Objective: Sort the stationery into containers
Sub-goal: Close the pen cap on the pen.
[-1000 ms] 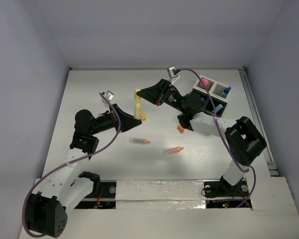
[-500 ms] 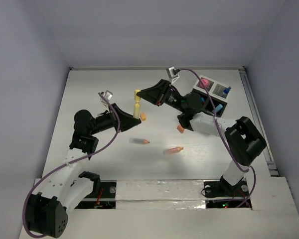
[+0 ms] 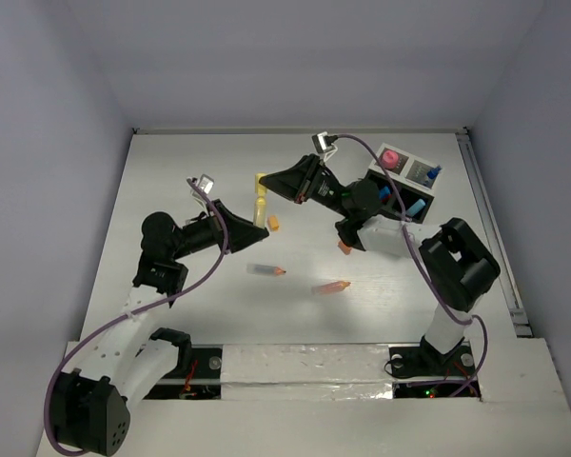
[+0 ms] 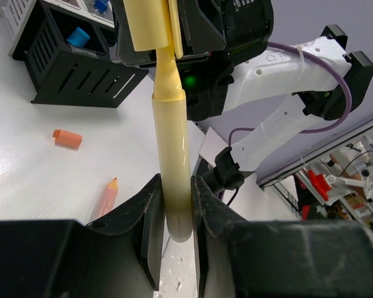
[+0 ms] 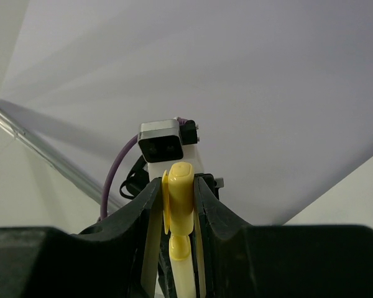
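The left claw (image 4: 174,202) was pinching the lower barrel of the yellow pen (image 4: 171,133), holding it off the worktop (image 3: 171,190) well to the left of the black box (image 4: 81,81), and it had barely stirred over the last second. The right claw (image 5: 177,195), on the box side of the pen, was clamped on the cap (image 4: 148,25). It had edged slightly farther from the box, taking the pen's top end with it, while its elbow had shifted inward. A thinner neck showed between cap and barrel, so the cap was probably not fully seated; whether it was coming off or going on could not be told. Either way, this pen was being handled between the arms and not yet carried to a compartment. The small orange block (image 3: 274,225), clear orange-tipped stick (image 3: 265,270) and orange stick (image 3: 331,287) lay unmoved on the worktop left of the box, unsorted. The box itself held a pink round piece (image 3: 390,158) and a light-blue stick (image 3: 415,205).
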Available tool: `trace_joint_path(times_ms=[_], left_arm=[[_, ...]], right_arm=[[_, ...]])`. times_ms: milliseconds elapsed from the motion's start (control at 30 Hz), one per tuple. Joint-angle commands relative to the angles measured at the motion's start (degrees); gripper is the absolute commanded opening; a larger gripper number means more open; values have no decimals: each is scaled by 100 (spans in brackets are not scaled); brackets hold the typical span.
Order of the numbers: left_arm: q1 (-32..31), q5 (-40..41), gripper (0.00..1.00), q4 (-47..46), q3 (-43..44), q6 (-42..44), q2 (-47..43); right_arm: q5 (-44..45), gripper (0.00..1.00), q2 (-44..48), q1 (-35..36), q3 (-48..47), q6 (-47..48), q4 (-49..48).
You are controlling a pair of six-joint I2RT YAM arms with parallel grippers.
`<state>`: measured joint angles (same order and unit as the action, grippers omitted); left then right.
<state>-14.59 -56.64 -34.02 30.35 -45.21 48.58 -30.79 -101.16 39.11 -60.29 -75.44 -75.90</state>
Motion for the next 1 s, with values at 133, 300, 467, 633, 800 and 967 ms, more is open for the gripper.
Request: trace_joint_path(times_ms=[133, 300, 467, 633, 800, 967], left_arm=[[18, 241, 0, -1133, 59, -427, -208], [18, 408, 0, -1151, 50, -506, -243], [18, 373, 0, -1256, 24, -585, -287], [18, 347, 0, -1195, 15, -620, -340], [18, 285, 0, -1151, 15, -603, -288], [18, 215, 0, -1116, 155, -559, -174]], right_arm=[[-296, 19, -176, 211, -35, -243, -2130], [-296, 19, -61, 264, 79, -226, -2201], [-297, 19, 79, 264, 167, -199, -2175], [-331, 19, 202, 264, 237, -173, -2140], [-384, 19, 317, 264, 220, -155, -2113], [-419, 19, 299, 264, 167, -155, -2034]])
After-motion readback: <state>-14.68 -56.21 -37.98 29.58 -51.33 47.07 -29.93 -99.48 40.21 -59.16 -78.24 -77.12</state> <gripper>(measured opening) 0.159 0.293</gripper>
